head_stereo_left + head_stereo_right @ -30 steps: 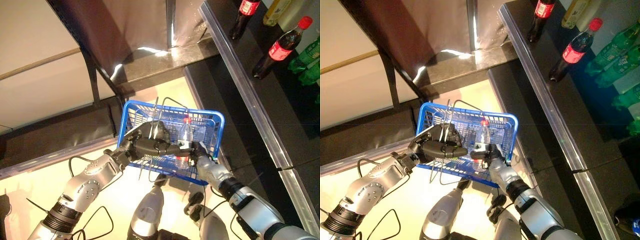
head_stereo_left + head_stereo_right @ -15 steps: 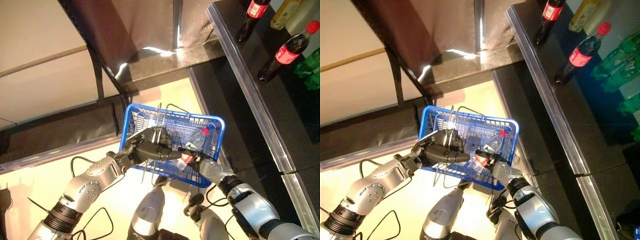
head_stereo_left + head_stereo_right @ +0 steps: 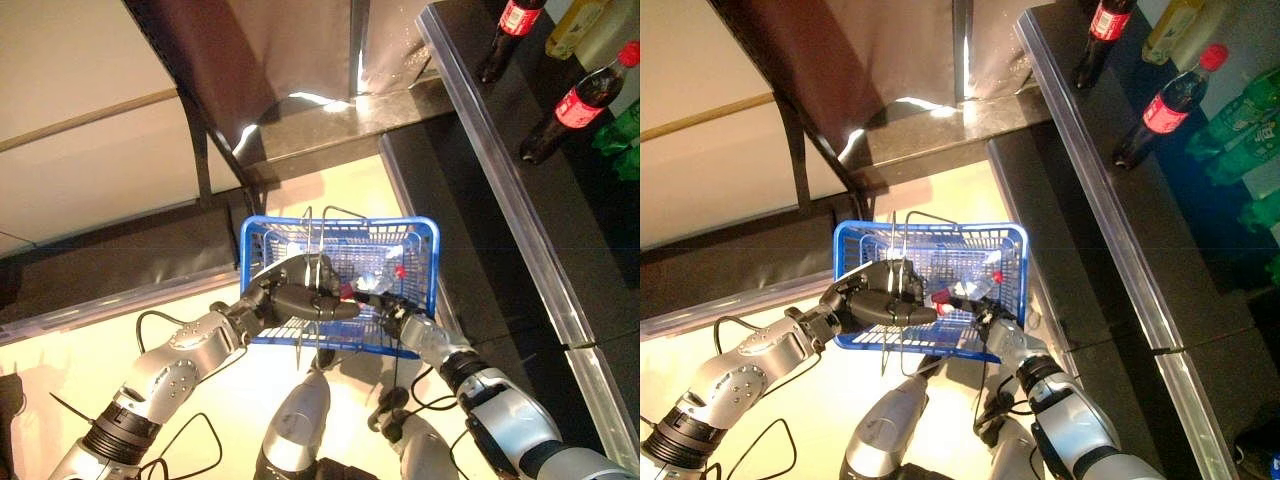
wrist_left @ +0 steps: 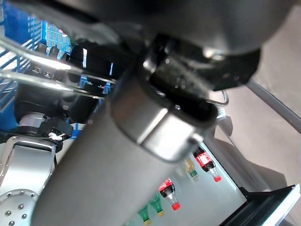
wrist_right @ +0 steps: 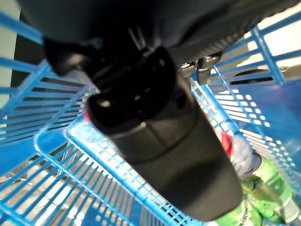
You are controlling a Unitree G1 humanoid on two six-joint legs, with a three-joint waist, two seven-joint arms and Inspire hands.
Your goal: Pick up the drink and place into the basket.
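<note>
A blue wire basket [image 3: 415,232] hangs in front of me, and my left hand [image 3: 296,299] is shut on its two wire handles [image 3: 318,238]. The drink, a clear bottle [image 3: 374,280] with a red cap and red label, lies tilted inside the basket with its cap toward the right wall. My right hand [image 3: 389,306] reaches over the near right rim with its fingers open beside the bottle. In the right wrist view the thumb [image 5: 178,155] covers most of the bottle [image 5: 241,151] above the blue mesh.
A black shelf [image 3: 470,110] with a metal edge runs along the right. On it stand cola bottles [image 3: 577,103], green bottles [image 3: 622,138] and a yellow one [image 3: 568,25]. A dark slanted frame leg [image 3: 200,140] rises behind the basket.
My right hand has lowered the bottle from upright above the rim to lying tilted inside the basket. The basket has stayed in my left hand.
</note>
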